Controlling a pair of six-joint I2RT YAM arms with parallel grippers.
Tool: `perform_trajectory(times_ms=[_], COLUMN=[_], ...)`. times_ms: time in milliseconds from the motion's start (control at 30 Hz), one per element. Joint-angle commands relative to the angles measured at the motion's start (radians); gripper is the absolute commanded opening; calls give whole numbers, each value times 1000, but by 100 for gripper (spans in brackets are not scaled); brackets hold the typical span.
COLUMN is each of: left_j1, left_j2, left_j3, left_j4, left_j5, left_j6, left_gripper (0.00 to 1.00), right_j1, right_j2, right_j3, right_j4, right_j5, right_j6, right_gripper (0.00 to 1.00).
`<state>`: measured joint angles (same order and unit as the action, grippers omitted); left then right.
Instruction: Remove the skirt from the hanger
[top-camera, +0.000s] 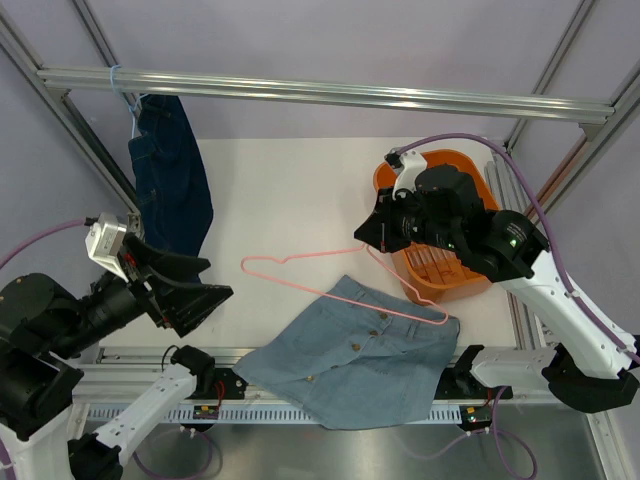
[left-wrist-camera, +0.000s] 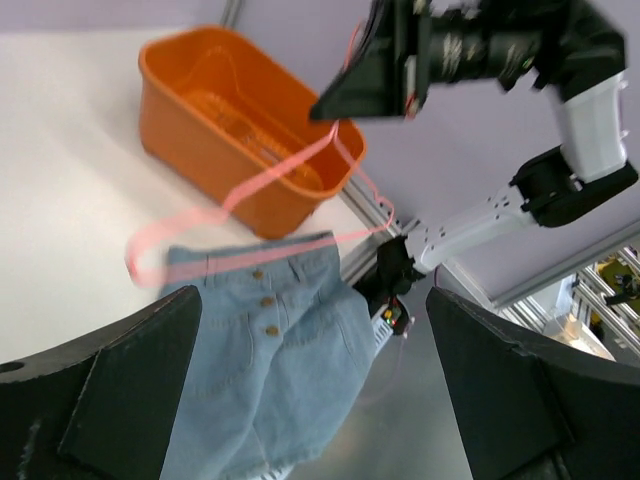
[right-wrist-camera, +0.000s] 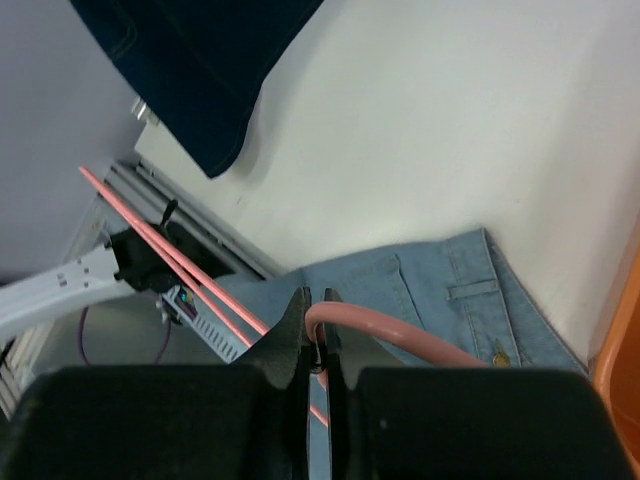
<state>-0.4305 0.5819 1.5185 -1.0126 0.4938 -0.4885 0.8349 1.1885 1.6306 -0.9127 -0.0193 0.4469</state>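
My right gripper (right-wrist-camera: 317, 300) is pressed together on the hook of the pink hanger (right-wrist-camera: 385, 328), holding it up in the air just left of the orange basket (top-camera: 452, 154). From that pinch the hanger's long axis slants away from the basket's near-left corner toward the left, and its lower bar crosses the waistband of the skirt (top-camera: 350, 355). The skirt lies flat on the table, nearer and to the left of the basket, with its hem hanging out past the front edge. The waistband is not clipped to the bar but only lies under it. The skirt sits below and nearer than my right gripper, which is the closer one but is occupied. My left gripper (top-camera: 220, 278) hangs well to the left of the basket with its fingers spread wide and empty, and the skirt is straight ahead between them, but the cloth is already free of the hanger. Farther left of the basket, dark jeans (top-camera: 170, 185) hang from the rail (top-camera: 330, 90). I can read no brand, label or writing anywhere.
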Motion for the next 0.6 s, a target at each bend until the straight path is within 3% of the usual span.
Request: perform_trajectory(times_ms=[0, 200, 400, 567], left_j1=[6, 1, 1, -56], left_j2=[102, 177, 150, 165], left_j3=[92, 11, -145, -192], left_j4=[31, 52, 114, 115], left_j5=[36, 215, 324, 347], left_j6=[68, 120, 129, 149], left_gripper=[99, 97, 94, 92], right_j1=[56, 193, 221, 227], right_j2=[26, 108, 152, 226], right_j3=[24, 113, 210, 322], right_j4=[-43, -65, -32, -63], right_j5=[-64, -129, -252, -292], right_j6=[-79, -106, -102, -114], right_gripper=[0, 0, 0, 0])
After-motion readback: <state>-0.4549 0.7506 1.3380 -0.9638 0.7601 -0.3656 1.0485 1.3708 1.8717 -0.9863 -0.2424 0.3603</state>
